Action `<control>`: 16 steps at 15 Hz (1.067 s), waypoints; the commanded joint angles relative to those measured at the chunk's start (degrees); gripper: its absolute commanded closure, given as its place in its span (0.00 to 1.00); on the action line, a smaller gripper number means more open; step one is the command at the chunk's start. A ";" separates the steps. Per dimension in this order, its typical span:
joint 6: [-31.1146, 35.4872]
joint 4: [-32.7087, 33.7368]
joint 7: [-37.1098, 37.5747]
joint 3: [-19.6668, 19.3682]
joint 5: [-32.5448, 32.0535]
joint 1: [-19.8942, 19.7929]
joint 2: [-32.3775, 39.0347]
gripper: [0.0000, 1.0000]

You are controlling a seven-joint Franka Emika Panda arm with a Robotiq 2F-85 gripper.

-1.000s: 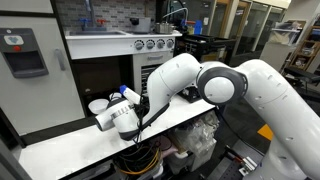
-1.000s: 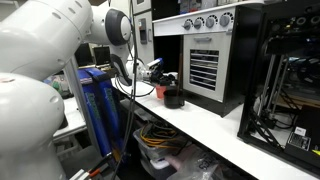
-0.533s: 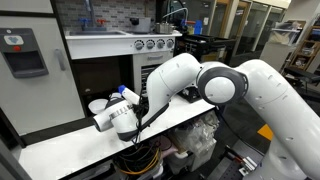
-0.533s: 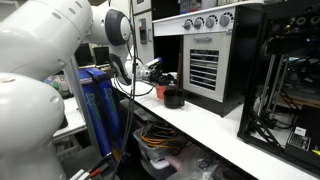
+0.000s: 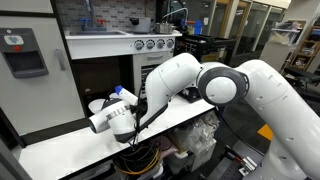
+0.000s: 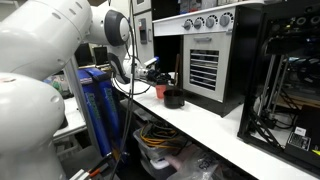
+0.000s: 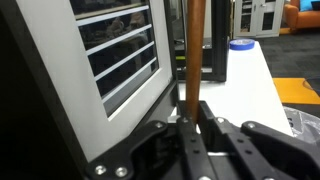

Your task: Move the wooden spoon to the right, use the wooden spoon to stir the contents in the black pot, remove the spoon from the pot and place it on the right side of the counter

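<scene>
In the wrist view my gripper [image 7: 195, 122] is shut on the brown handle of the wooden spoon [image 7: 195, 50], which runs straight up the picture; its bowl is out of sight. In an exterior view the gripper [image 6: 156, 72] hangs just left of and above the black pot [image 6: 173, 98], which stands on the white counter [image 6: 215, 125] beside a small red-orange cup [image 6: 160, 91]. In an exterior view the gripper [image 5: 113, 116] is low over the counter [image 5: 70, 148], and the pot is hidden behind it.
A white bowl [image 5: 97, 105] stands behind the gripper. A white oven-like unit with a slatted vent [image 7: 110, 60] and knobs [image 5: 152, 44] rises right behind the counter. A blue-topped object [image 7: 240, 46] stands farther along it. Open counter stretches to the right [image 6: 260, 150].
The gripper with the spoon has shifted slightly, a little to the left in an exterior view. Pot, cup and bowl have not moved.
</scene>
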 commanded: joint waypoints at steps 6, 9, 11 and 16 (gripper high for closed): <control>0.16 1.24 -0.37 -0.54 0.27 -0.19 1.06 0.97; -0.44 0.51 -0.30 -1.34 0.09 -0.60 0.77 0.97; -0.74 0.13 -0.25 -1.87 0.04 -0.88 0.59 0.97; -0.93 -0.14 -0.13 -2.46 0.05 -1.68 0.49 0.97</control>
